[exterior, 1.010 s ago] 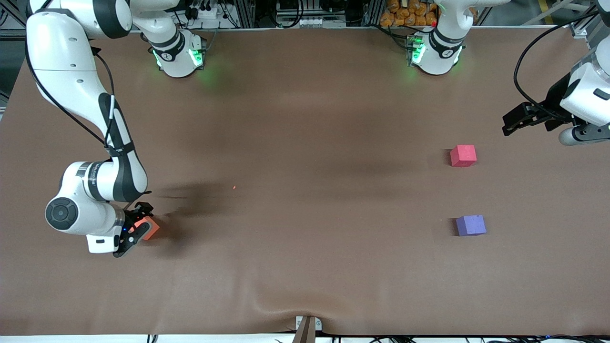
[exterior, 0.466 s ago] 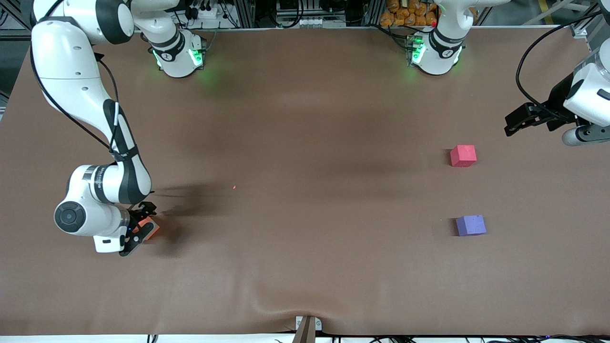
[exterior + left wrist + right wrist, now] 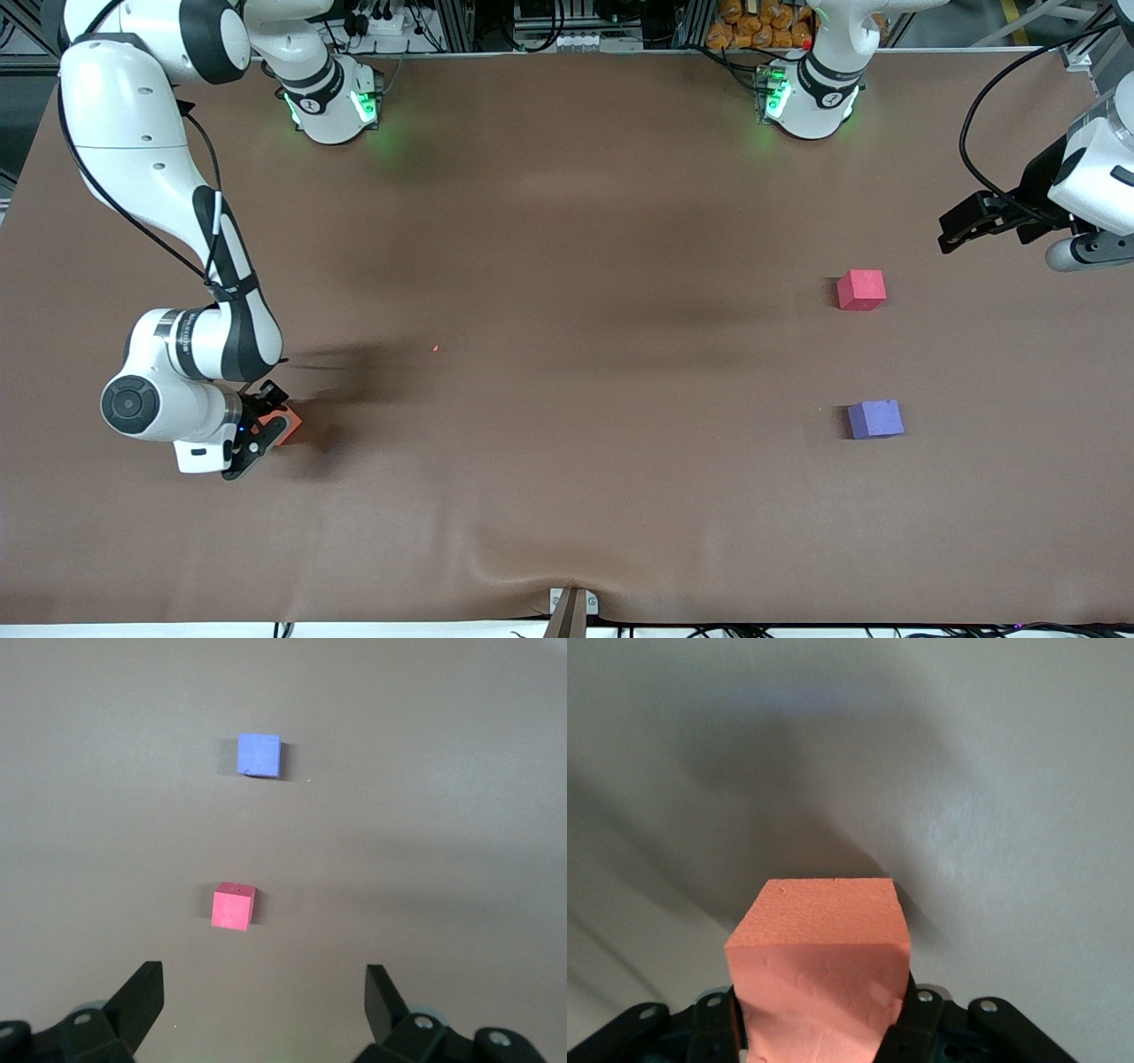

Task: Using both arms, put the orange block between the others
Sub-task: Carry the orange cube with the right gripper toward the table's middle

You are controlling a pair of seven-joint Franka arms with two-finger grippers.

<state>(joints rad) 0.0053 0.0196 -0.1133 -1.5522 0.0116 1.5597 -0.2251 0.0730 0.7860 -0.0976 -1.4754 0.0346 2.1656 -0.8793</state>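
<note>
The orange block point(image 3: 287, 424) rests on the brown table at the right arm's end. My right gripper point(image 3: 272, 415) is down around it, and in the right wrist view the black fingers point(image 3: 914, 1020) press both sides of the orange block point(image 3: 819, 966). The pinkish-red cube point(image 3: 861, 290) and the purple cube point(image 3: 875, 419) sit apart at the left arm's end, the purple one nearer the front camera. My left gripper point(image 3: 961, 229) hangs open over the table beside the pinkish-red cube point(image 3: 234, 906), with the purple cube point(image 3: 259, 755) also in its wrist view and nothing between its fingers point(image 3: 142, 997).
The two arm bases point(image 3: 332, 102) point(image 3: 806, 97) glow green along the table's back edge. A small clamp point(image 3: 571, 607) sits at the front edge under a wrinkle in the brown cover. A tiny orange speck point(image 3: 435, 347) lies on the cover.
The right gripper settled over the orange block and its fingers closed onto the block's sides. The left arm drew back slightly, then stayed still.
</note>
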